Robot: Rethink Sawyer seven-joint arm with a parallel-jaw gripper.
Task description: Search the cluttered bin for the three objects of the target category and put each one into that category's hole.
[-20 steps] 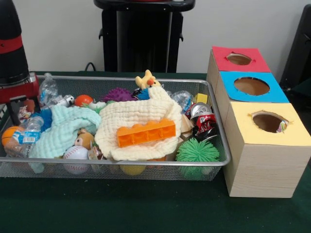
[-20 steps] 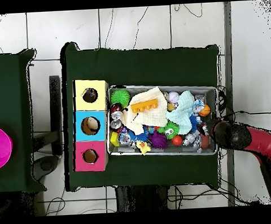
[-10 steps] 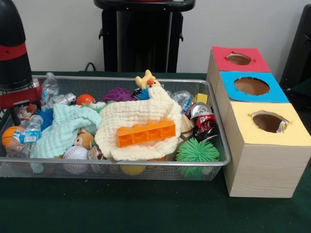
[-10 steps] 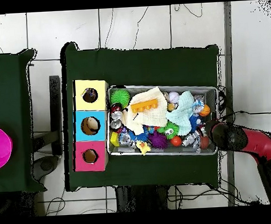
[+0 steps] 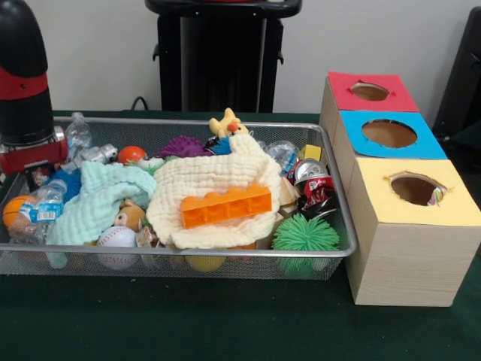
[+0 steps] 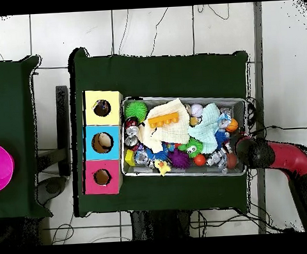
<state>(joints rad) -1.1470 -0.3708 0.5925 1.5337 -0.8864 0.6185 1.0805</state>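
Much of the gripper [image 5: 34,177] sits low inside the wire mesh bin's [image 5: 188,259] left end, so I cannot tell whether it is spread or pressed together; only the arm's [image 5: 26,83] rounded black and red wrist shows clearly above it. Beneath a waffle-textured cream cloth [image 5: 210,184] and a pale green cloth [image 5: 101,199], many toys are half buried. One orange studded brick [image 5: 225,205] lies on the cream cloth, beside a spiky green ball [image 5: 304,235], a crushed can [image 5: 316,184] and a baseball [image 5: 116,239]. Against the earlier front view the wrist stands lower and further inward. Three wooden boxes [image 5: 398,248] with round holes, topped red, blue and yellow, stand on the green desk [image 5: 188,323] just beside the bin.
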